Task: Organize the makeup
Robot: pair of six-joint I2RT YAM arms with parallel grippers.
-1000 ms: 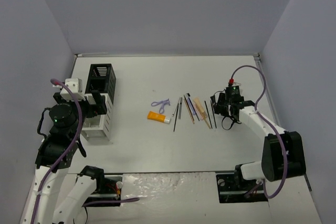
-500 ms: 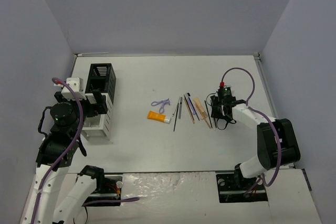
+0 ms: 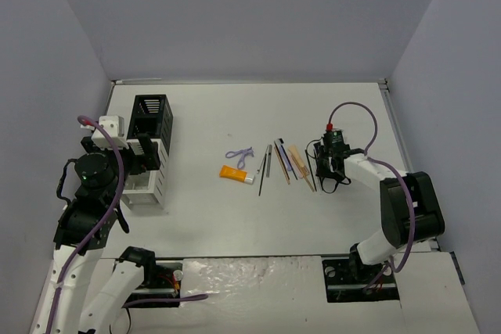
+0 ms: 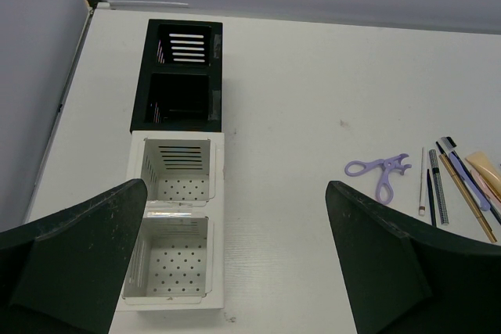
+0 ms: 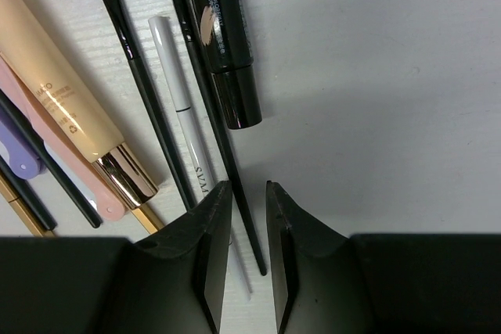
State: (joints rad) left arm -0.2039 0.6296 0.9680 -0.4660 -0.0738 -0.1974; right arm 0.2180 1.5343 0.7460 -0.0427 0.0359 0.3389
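Note:
The makeup lies in a row mid-table: an orange tube with a white cap (image 3: pixel 235 174), a purple looped tool (image 3: pixel 241 154) and several thin pencils and brushes (image 3: pixel 286 163). My right gripper (image 3: pixel 322 168) is low over the row's right end. In the right wrist view its jaws (image 5: pixel 248 193) are a narrow gap apart, straddling a thin black brush handle (image 5: pixel 227 163) without touching it. A black mascara tube (image 5: pixel 227 44), a white pencil (image 5: pixel 182 119) and a tan tube with a gold cap (image 5: pixel 63 107) lie beside it. My left gripper (image 4: pixel 235 193) is wide open and empty above the rack.
The black-and-white compartment rack (image 3: pixel 149 150) stands at the left. Its white half (image 4: pixel 217 217) is near me and its black half (image 4: pixel 217 76) is farther, with all compartments seen empty. The purple tool (image 4: pixel 381 174) and some pencils (image 4: pixel 435 193) show at the right of the left wrist view.
My right gripper has moved left and down from beside the row onto its right end. The left arm has barely moved.

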